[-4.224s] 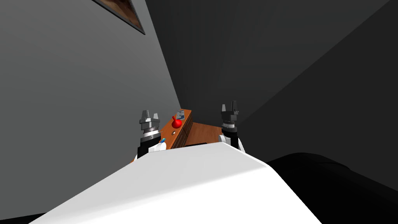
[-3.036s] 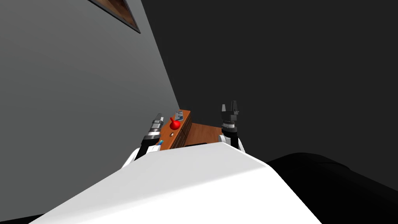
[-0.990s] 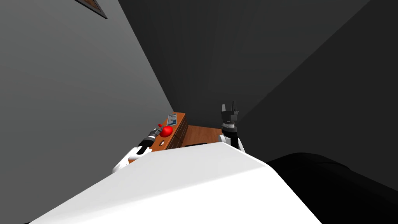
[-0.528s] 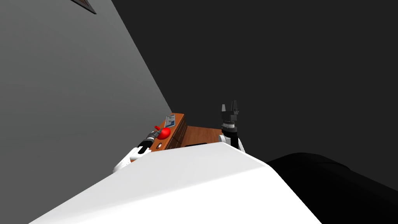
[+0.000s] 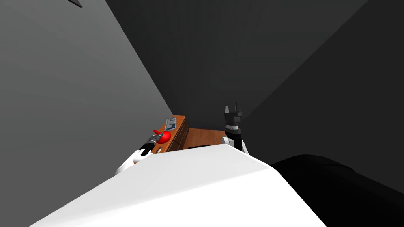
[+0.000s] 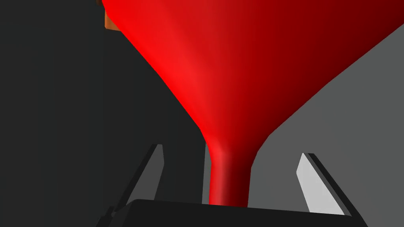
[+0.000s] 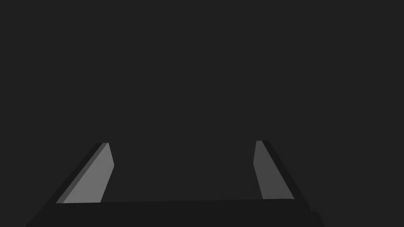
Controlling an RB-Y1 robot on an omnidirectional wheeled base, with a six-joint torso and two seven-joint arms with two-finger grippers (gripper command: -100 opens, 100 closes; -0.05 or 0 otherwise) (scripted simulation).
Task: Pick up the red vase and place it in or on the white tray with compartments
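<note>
Wooden surface (image 5: 177, 127) by the wall, red vase (image 6: 244, 59) on it. Left gripper (image 6: 232, 150) is spread wide astride the thin neck, no squeeze yet. Right gripper (image 7: 182, 142) is spread too, idle alongside. Grasp, lift and tray delivery all ahead.

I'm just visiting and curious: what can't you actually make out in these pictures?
Red vase: wide end cut off by the left wrist view's edge; neck's tip hidden by the dark body of the left gripper.
Pale flat item on the wooden cabinet: too small in the head view to identify.
Whether the vase touches the cabinet: too small in the head view.
</note>
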